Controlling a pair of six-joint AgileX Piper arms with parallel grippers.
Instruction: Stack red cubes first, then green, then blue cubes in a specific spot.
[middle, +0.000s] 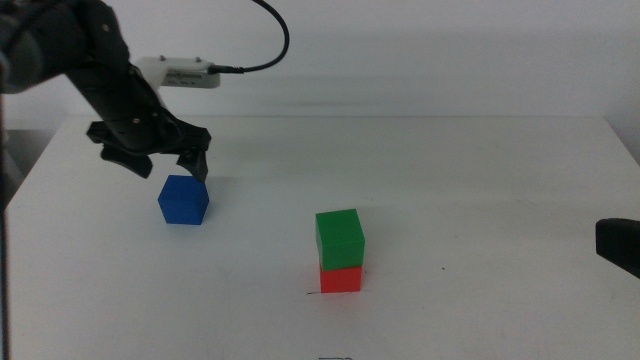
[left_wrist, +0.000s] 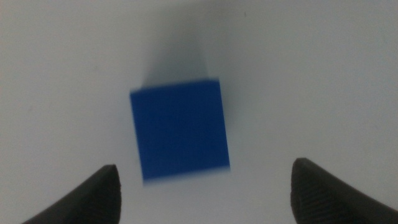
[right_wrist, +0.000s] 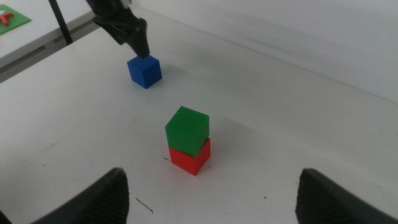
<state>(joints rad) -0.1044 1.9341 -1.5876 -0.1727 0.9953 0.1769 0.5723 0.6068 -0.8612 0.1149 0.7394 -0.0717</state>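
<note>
Nearest the middle camera: red cube (middle: 341, 279) on the white table (middle: 480, 180), flat on its base, with green cube (middle: 340, 238) stacked squarely on top, edges nearly flush

Beside the red cube's lower left corner, a short faint dark line (middle: 313, 292) on the tabletop, touching or almost touching the cube; seen again from the right wrist at the same corner of the stack (right_wrist: 166, 159), red cube (right_wrist: 190, 155) below, green cube (right_wrist: 186, 130) above

Further back and to the left, blue cube (middle: 183, 200) alone on the table, well apart from the stack, resting flat

Left gripper (middle: 170, 163) poised just above and behind the blue cube, jaws spread, not touching it; from the left wrist, blue cube (left_wrist: 180, 130) centred between the two dark jaws with clear white table on either side, left gripper (left_wrist: 205, 186) wider than the cube, picture slightly blurred

Right gripper (middle: 618, 246) low at the right edge of the middle view, only a dark block visible there; from the right wrist, right gripper (right_wrist: 211, 193) with jaws spread wide, holding nothing, well back from the stack

Also in the right wrist view: blue cube (right_wrist: 145, 70) with the left gripper (right_wrist: 135, 38) directly above it
</note>
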